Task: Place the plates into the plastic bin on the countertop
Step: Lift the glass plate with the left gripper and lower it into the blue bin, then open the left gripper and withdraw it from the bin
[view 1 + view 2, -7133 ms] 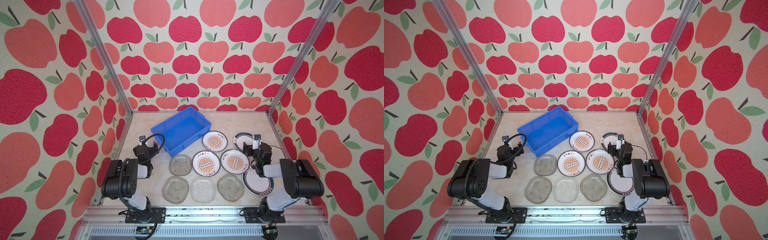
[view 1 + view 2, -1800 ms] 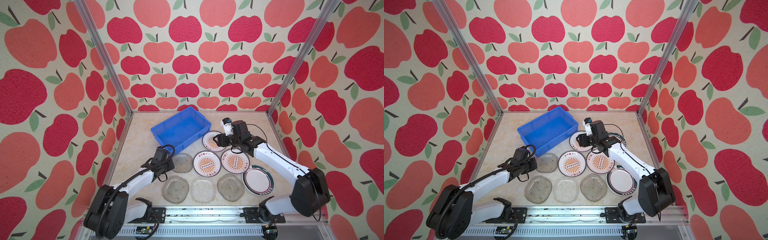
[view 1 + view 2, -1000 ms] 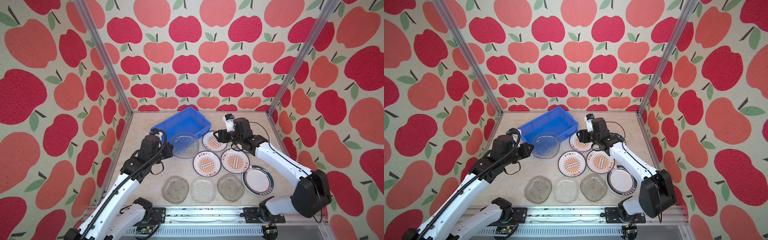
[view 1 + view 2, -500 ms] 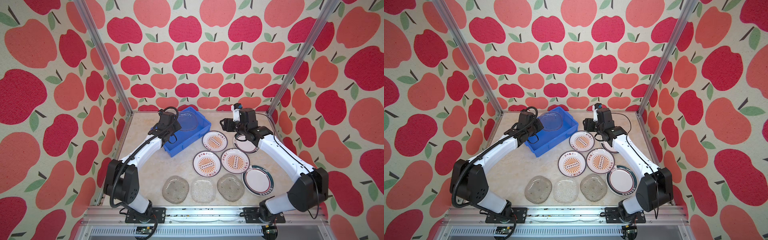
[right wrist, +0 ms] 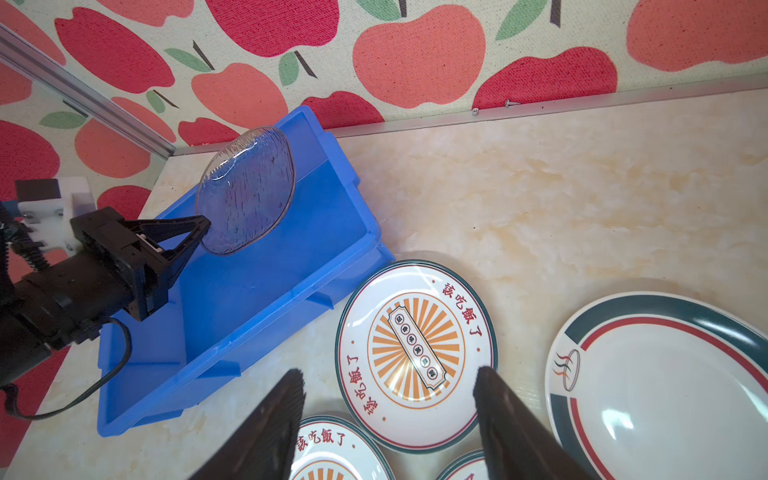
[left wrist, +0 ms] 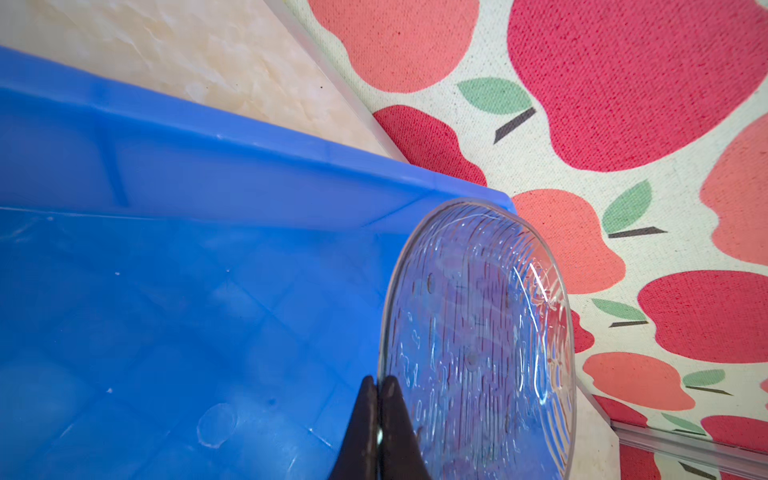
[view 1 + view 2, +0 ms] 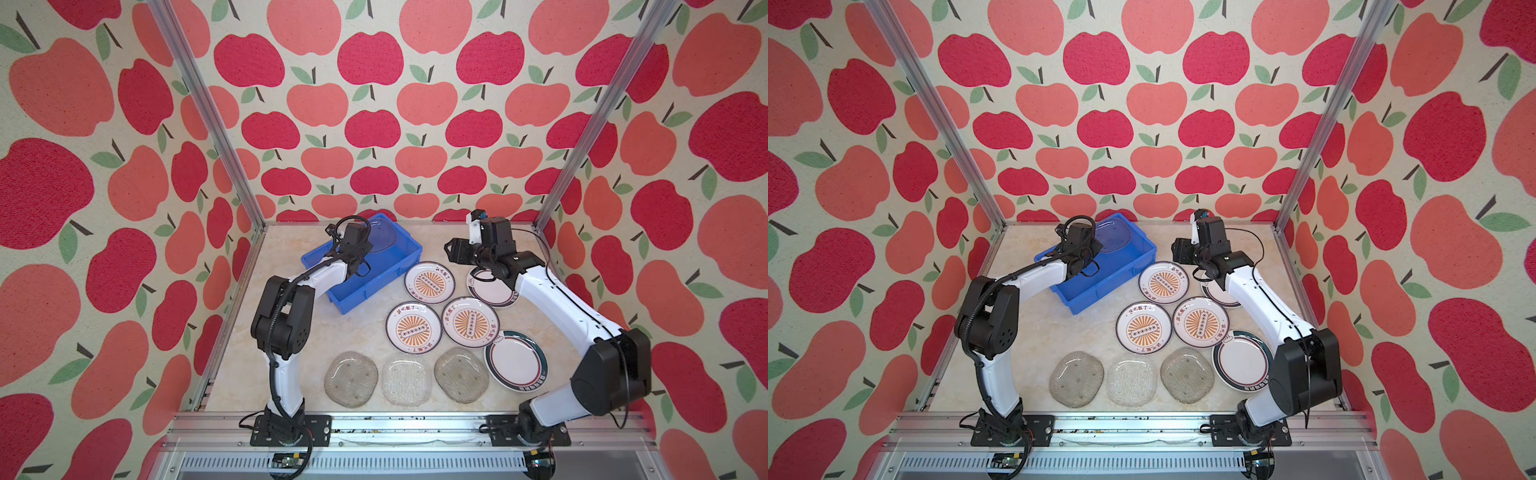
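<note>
As I look in from the front rail, the row of clear glass plates (image 7: 406,381) lies nearest me on the countertop (image 7: 345,332), three side by side. Just behind the row's right end sits the near green-rimmed plate (image 7: 516,360), touching the right sunburst plate (image 7: 470,322), which lies beside the left sunburst plate (image 7: 413,328). Farther back is the rear sunburst plate (image 7: 430,282), and next to it the far green-rimmed plate (image 7: 484,289), partly hidden under my right arm. My right gripper (image 5: 388,374) hangs above these two with its jaws well apart and nothing between them. Left of them the plastic bin (image 7: 365,289) stands at an angle on the countertop. My left gripper (image 6: 378,386) reaches over it, jaws pinched tight on the rim of the held glass plate (image 6: 478,332), which hangs tilted in the air over the bin's far end, close to the apple-patterned back wall (image 7: 374,124).
</note>
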You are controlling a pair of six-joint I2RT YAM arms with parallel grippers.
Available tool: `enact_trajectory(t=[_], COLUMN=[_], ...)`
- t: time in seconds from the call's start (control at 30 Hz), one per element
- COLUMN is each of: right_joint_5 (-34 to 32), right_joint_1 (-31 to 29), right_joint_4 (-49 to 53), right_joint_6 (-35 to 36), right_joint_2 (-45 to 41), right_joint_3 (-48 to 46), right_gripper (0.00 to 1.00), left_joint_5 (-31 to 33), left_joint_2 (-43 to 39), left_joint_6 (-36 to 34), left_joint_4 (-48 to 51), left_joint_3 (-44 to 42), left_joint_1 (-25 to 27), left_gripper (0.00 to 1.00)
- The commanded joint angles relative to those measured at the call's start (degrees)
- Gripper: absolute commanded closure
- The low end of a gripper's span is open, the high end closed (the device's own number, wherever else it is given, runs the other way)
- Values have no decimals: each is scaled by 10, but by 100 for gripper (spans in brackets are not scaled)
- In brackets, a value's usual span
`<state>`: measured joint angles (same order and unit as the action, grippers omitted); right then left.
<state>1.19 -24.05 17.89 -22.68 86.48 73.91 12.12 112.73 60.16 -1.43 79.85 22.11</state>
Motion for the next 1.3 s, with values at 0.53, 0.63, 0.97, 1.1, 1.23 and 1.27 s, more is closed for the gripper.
enact_trajectory(t=[0.53, 0.63, 0.97, 1.1, 1.23, 1.27], right_joint_5=[48, 49, 57, 60, 62, 63], right_joint_1=[45, 45, 46, 45, 46, 45], right_joint_4=[-18, -21, -22, -20, -15, -14], right_joint_6=[-29, -31, -33, -34, -34, -34], right_joint_2=[-14, -14, -7, -4, -3, -2], right_joint_3=[-37, -38, -34, -32, -26, -24], right_gripper=[31, 31, 30, 29, 29, 28], left_joint_5=[57, 61, 38, 25, 8, 4], left_joint_2=[94, 105, 131, 135, 137, 137], left_joint_6=[80, 87, 79, 74, 68, 69], left_joint_4=[0, 8, -7, -15, -21, -21], left_joint_3=[51, 55, 64, 64, 65, 64], left_joint_1=[18, 20, 18, 14, 9, 7], left_gripper=[100, 100, 100, 100, 100, 100])
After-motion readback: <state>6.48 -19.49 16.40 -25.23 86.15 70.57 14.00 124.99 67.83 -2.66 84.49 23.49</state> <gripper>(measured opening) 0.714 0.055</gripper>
